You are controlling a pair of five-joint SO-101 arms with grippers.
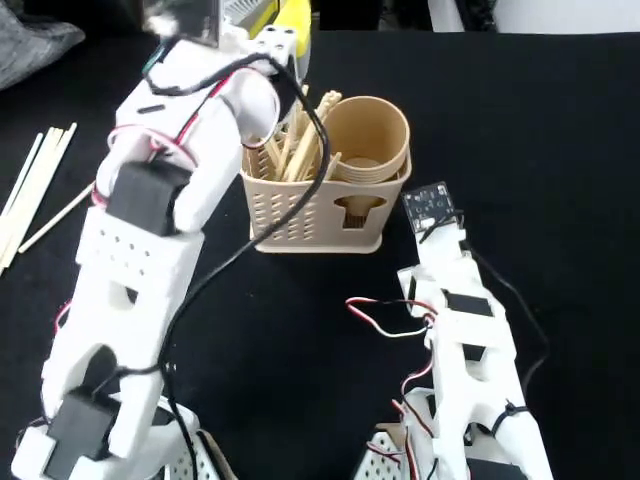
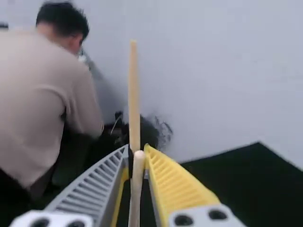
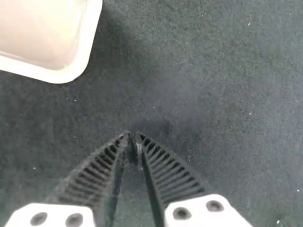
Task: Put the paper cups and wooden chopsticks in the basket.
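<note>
Since the left jaws are clamped on a chopstick by the basket near the table's far edge, stand it upright beside the cups before releasing; right jaws sit together, empty

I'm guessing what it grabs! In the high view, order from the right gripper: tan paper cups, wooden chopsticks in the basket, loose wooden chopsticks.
Nearest the right gripper first:
1. Tan paper cups, right half of beige basket.
2. Wooden chopsticks in the basket, left half.
3. Loose wooden chopsticks, lying far left.
</note>
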